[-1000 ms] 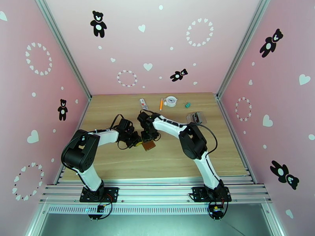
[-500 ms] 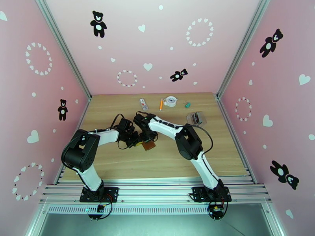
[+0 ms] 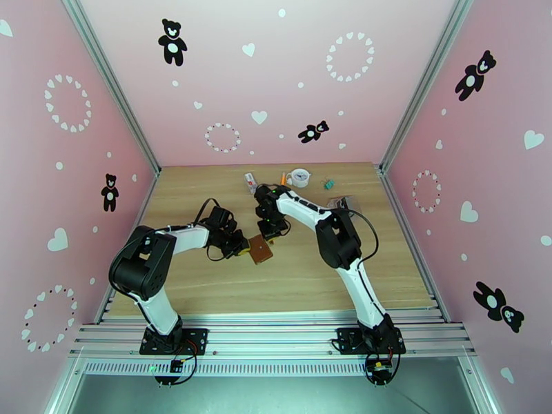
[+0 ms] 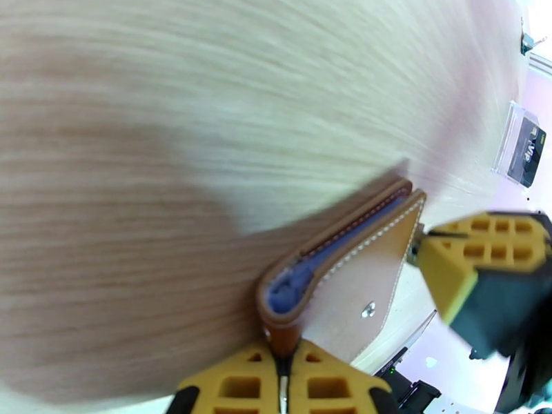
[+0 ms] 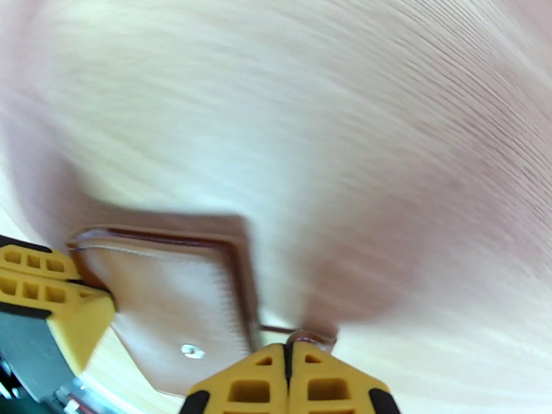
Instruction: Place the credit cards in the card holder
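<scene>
My left hand [image 4: 283, 355] is pinched narrow on the fold of the brown leather card holder [image 4: 359, 284], at the bottom centre of my left wrist view. The holder is barely open, its grey-blue pockets showing as a slim slit. My right hand [image 5: 288, 353] is pressed shut at the lower edge of its own view, with a brown scrap of the snap tab [image 5: 310, 337] at its tips. I cannot tell whether it truly grips it. A dark credit card [image 4: 526, 152] lies in a see-through pouch [image 3: 343, 205], well apart at the upper right of the counter [image 4: 172, 132]. If that tab slips free the cover may fall closed. Pulling hard against my thin hold on the fold could twist the holder loose.
</scene>
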Controlling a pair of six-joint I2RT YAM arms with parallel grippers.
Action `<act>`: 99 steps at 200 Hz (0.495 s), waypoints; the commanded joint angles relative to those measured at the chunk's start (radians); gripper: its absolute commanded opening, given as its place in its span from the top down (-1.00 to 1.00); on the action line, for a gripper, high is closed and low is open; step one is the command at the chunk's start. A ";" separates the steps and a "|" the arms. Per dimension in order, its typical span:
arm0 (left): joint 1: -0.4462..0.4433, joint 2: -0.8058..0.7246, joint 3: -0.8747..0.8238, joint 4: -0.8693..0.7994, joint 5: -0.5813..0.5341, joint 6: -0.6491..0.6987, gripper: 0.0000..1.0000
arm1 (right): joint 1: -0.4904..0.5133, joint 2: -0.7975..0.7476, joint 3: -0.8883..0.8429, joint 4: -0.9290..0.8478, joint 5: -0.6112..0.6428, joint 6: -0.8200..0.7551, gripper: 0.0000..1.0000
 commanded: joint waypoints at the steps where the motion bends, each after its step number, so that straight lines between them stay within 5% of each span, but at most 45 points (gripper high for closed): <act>1: 0.011 0.026 0.008 -0.105 -0.072 0.037 0.85 | 0.008 -0.065 -0.052 0.026 -0.024 -0.012 1.00; 21: 0.018 -0.007 0.031 -0.142 -0.084 0.059 0.65 | -0.003 -0.112 -0.104 0.065 -0.034 0.021 1.00; 58: 0.053 -0.086 0.100 -0.240 -0.113 0.086 -0.21 | -0.017 -0.251 -0.222 0.124 -0.074 0.057 1.00; 99: 0.075 -0.215 0.143 -0.319 -0.158 0.087 -0.42 | -0.012 -0.470 -0.307 0.197 -0.235 0.126 1.00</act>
